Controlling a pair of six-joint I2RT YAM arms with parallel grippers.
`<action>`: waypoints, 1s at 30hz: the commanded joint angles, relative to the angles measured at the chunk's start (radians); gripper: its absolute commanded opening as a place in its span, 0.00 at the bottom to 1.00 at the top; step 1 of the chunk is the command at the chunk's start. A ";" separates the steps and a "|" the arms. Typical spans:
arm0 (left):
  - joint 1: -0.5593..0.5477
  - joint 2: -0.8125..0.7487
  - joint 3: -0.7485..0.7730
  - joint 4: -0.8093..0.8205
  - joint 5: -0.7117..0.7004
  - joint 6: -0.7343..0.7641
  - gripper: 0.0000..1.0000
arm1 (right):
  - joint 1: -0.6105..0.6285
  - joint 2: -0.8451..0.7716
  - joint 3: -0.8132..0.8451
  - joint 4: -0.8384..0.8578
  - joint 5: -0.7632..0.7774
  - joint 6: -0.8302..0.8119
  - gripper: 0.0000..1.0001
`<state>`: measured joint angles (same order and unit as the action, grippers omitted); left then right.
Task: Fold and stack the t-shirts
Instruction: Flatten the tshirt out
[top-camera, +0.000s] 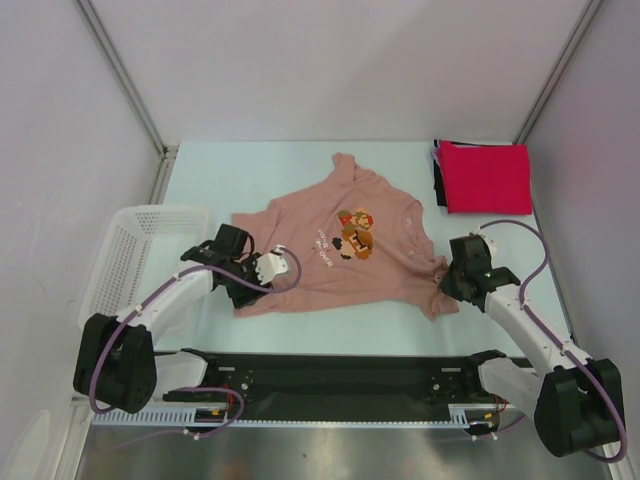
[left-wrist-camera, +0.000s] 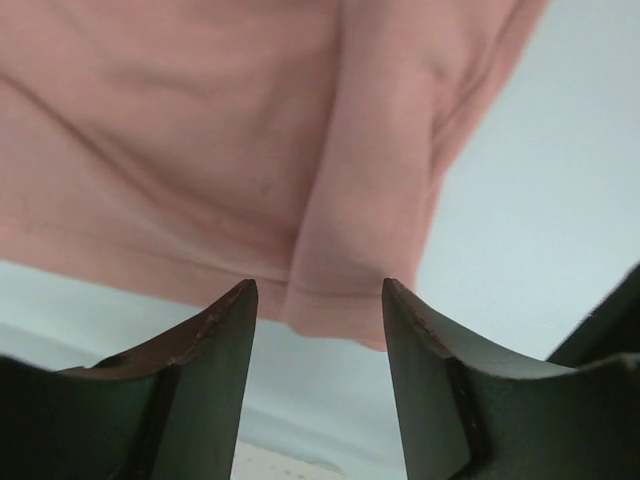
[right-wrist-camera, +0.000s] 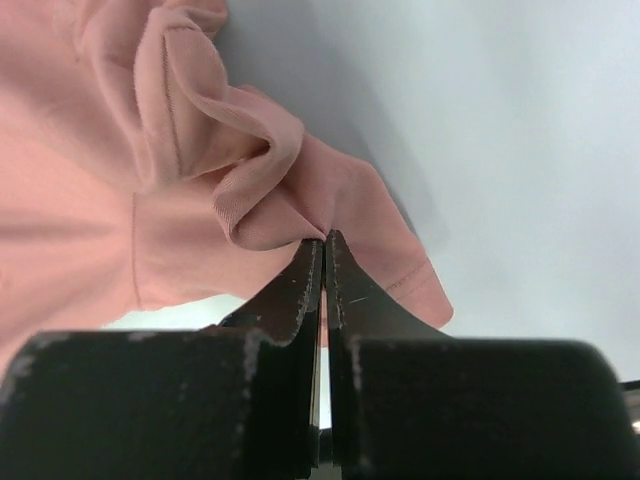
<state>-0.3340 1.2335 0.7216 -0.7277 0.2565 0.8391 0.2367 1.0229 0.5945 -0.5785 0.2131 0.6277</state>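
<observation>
A dusty-pink t-shirt (top-camera: 310, 255) with a pixel character print lies spread and rumpled mid-table. My left gripper (top-camera: 248, 285) is at its near left corner. In the left wrist view that gripper (left-wrist-camera: 318, 290) stands open, with a folded edge of the pink t-shirt (left-wrist-camera: 350, 200) just ahead of its tips and nothing pinched. My right gripper (top-camera: 446, 280) sits at the shirt's near right corner. In the right wrist view this gripper (right-wrist-camera: 325, 240) is shut on a bunched fold of the pink t-shirt (right-wrist-camera: 260, 200). A folded red t-shirt (top-camera: 487, 177) lies on a black one (top-camera: 438, 180) at the back right.
A white lattice basket (top-camera: 125, 250) stands at the left edge beside the left arm. Grey walls enclose the table on three sides. A black rail (top-camera: 340, 375) carries both arm bases along the near edge.
</observation>
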 joint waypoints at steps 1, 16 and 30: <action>0.016 -0.003 -0.001 0.065 -0.056 -0.015 0.59 | -0.022 -0.006 0.005 0.023 -0.063 -0.039 0.00; -0.014 -0.014 -0.054 -0.018 0.012 0.057 0.59 | -0.103 -0.001 0.027 0.034 -0.144 -0.082 0.00; -0.011 -0.069 -0.061 -0.047 -0.001 0.038 0.00 | -0.138 -0.029 0.042 0.019 -0.173 -0.091 0.00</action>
<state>-0.3458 1.2167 0.6182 -0.7319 0.2356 0.8795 0.1127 1.0206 0.5953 -0.5636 0.0528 0.5552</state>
